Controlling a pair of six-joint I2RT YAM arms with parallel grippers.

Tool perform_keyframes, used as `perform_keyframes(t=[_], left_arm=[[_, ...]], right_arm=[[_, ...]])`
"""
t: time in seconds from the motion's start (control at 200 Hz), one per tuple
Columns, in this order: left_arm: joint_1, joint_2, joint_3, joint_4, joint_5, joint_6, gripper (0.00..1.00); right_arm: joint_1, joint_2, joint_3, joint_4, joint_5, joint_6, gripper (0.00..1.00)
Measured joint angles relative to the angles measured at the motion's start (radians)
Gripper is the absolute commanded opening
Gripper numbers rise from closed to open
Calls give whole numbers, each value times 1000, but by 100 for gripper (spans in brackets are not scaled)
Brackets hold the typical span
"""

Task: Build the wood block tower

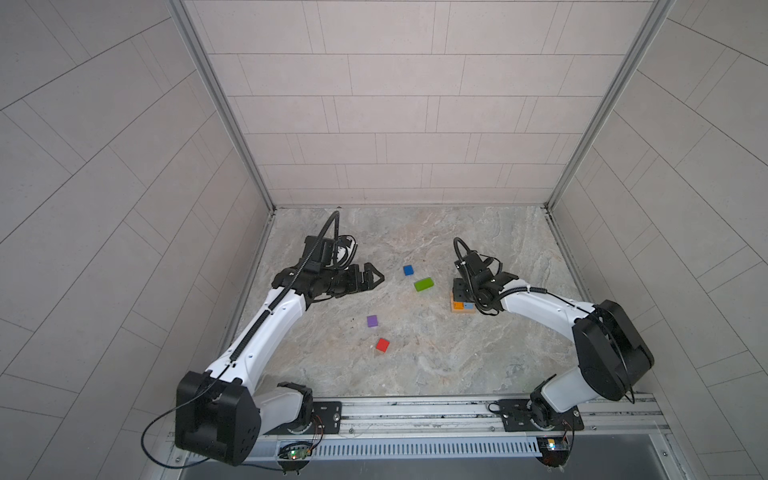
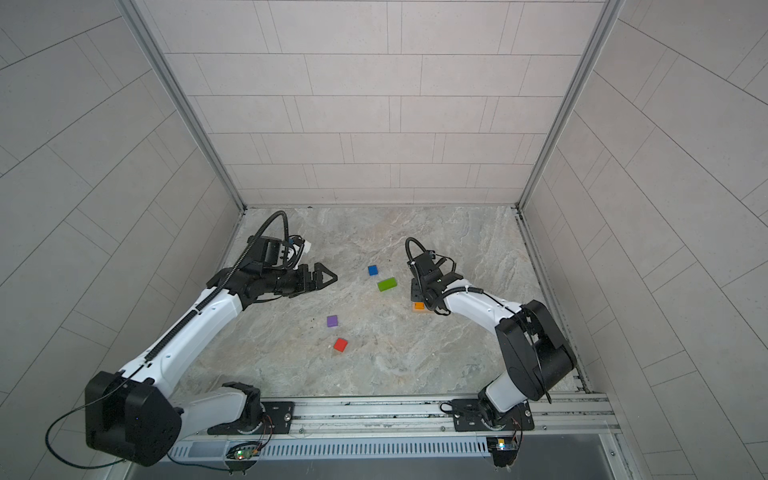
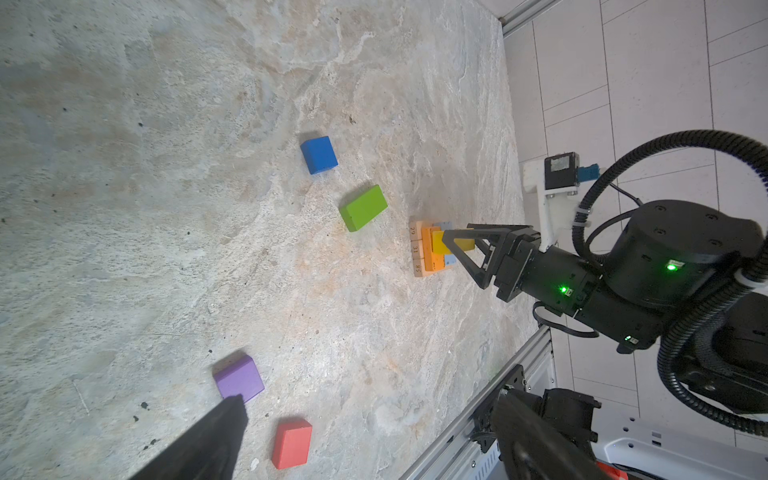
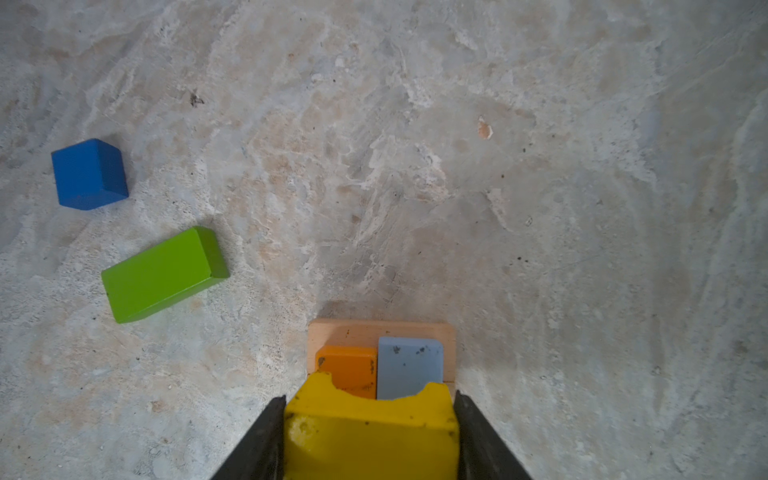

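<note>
Yellow bar (image 4: pixel 371 440) is filling the near edge of the right wrist view, and the right gripper (image 4: pixel 370 399) is clamping it, a black jaw pressing on either end. Just beneath it the tower (image 1: pixel 462 308) is standing low on the table (image 1: pixel 457 365), right of centre in both top views. So far it is showing a tan base (image 4: pixel 380 330) with an orange bar (image 4: pixel 347 368) and a light-blue bar (image 4: pixel 409 365) lying side by side on top, touching along their long sides. The yellow bar's long axis is looking to run jaw to jaw, crosswise to that pair (so it would be bridging both). It is hanging right at their upper faces, though I cannot tell whether it is touching them yet. Its paint is showing chips and scuffs along the far edge. The left gripper (image 1: pixel 370 278) is hanging spread wide and empty, well apart from the tower, so the right arm is the nearer one. A green bar (image 4: pixel 164 274), blue cube (image 4: pixel 89 174), purple cube (image 3: pixel 239 378) and red cube (image 3: pixel 292 442) are lying loose on the table between the arms, none of them stacked yet.
</note>
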Motion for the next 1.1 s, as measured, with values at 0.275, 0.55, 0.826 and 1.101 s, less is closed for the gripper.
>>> perform_keyframes(t=[0.275, 0.55, 0.826, 1.101], left_arm=[[0, 0, -1, 0, 0, 0, 100], [0, 0, -1, 0, 0, 0, 100], [0, 0, -1, 0, 0, 0, 100], [0, 0, -1, 0, 0, 0, 100]], right_arm=[[0, 9, -3, 19, -3, 12, 54], [0, 9, -5, 23, -2, 14, 59], [0, 9, -5, 20, 0, 14, 66], [0, 9, -5, 10, 1, 13, 71]])
